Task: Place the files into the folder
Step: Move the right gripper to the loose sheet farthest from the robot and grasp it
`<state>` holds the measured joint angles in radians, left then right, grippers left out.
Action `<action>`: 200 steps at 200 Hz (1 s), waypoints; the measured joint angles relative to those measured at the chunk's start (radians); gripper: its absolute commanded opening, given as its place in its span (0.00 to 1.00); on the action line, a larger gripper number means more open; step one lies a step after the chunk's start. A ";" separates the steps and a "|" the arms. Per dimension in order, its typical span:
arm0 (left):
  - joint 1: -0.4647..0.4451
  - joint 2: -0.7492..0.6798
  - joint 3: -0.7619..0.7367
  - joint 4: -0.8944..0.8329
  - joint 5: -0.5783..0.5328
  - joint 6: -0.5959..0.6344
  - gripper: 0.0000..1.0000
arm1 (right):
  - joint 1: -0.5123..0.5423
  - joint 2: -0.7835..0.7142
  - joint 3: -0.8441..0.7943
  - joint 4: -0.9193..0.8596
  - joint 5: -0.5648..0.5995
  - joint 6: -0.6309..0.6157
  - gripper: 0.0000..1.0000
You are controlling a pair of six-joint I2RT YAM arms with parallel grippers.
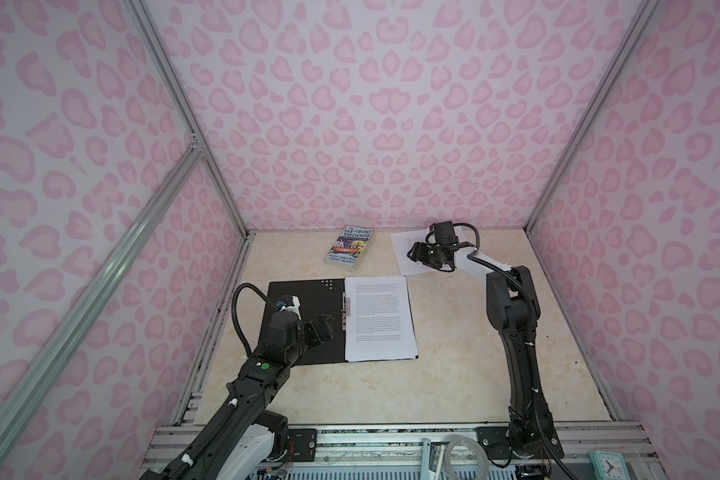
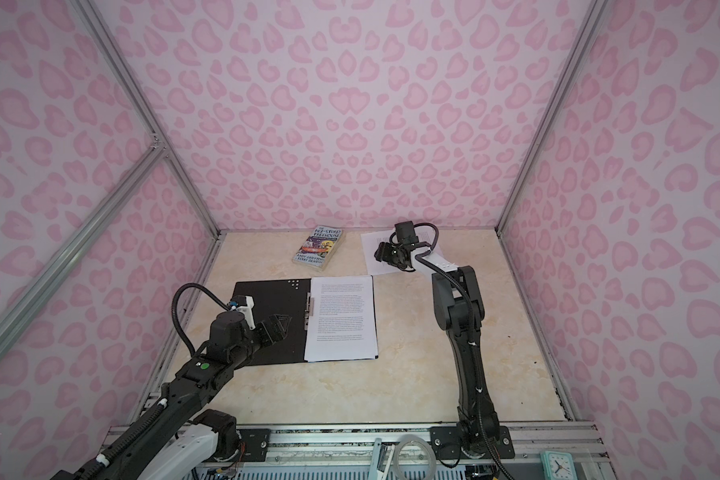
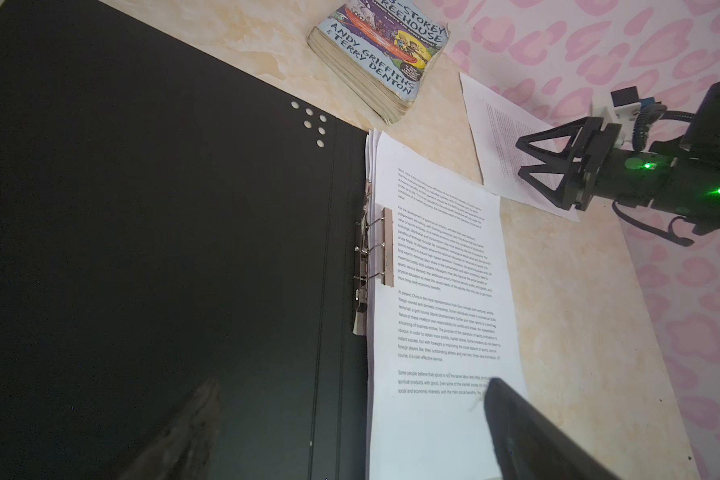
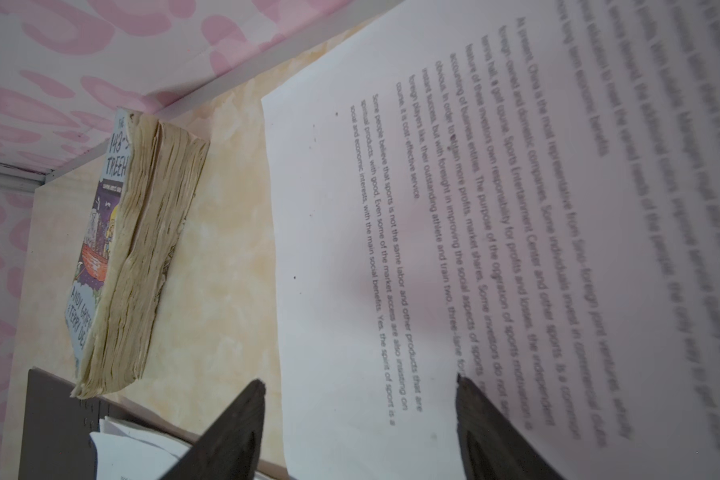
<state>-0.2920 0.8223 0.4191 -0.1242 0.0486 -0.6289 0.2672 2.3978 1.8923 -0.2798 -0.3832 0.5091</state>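
Observation:
The folder [image 1: 308, 299] [image 2: 275, 299] [image 3: 142, 249] lies open on the table, black inside up. A stack of printed white files [image 1: 379, 320] [image 2: 341, 320] [image 3: 433, 291] rests on its right half beside the metal clip [image 3: 385, 245]. One more file sheet [image 1: 404, 249] [image 2: 371, 249] [image 3: 495, 137] [image 4: 433, 249] lies loose at the back right. My right gripper [image 1: 412, 253] [image 2: 379, 252] [image 3: 520, 158] [image 4: 360, 380] hangs open over that sheet's near-left edge, one finger over the paper and one over bare table. My left gripper [image 1: 329, 328] [image 2: 283, 322] [image 3: 352, 384] is open and empty above the folder's spine.
A colourful paperback book [image 1: 350, 249] [image 2: 319, 249] [image 3: 383, 54] [image 4: 142, 249] lies at the back, behind the folder and left of the loose sheet. Pink patterned walls close in the table on three sides. A tape ring [image 1: 466, 459] and a small clock [image 1: 607, 465] sit on the front rail.

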 measured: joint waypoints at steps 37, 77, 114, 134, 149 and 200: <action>0.000 0.000 0.000 0.000 0.004 0.000 1.00 | -0.008 0.025 0.031 -0.029 -0.018 -0.004 0.72; 0.000 -0.001 0.000 0.000 0.004 0.000 1.00 | -0.072 -0.042 -0.081 -0.014 -0.035 0.006 0.72; 0.000 -0.007 0.000 0.000 0.004 0.000 1.00 | -0.168 -0.223 -0.350 0.021 0.022 0.051 0.72; 0.000 -0.008 0.000 0.000 0.008 0.000 1.00 | -0.205 -0.319 -0.472 0.011 0.074 0.065 0.73; 0.000 -0.008 0.000 0.003 0.022 0.000 1.00 | -0.202 -0.340 -0.472 -0.005 0.098 0.055 0.73; -0.003 0.016 -0.014 0.101 0.170 0.003 0.97 | -0.172 -0.186 -0.266 -0.022 0.073 0.015 0.73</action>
<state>-0.2947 0.8387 0.4049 -0.0231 0.2184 -0.6254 0.0956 2.2116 1.6260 -0.3019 -0.3103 0.5243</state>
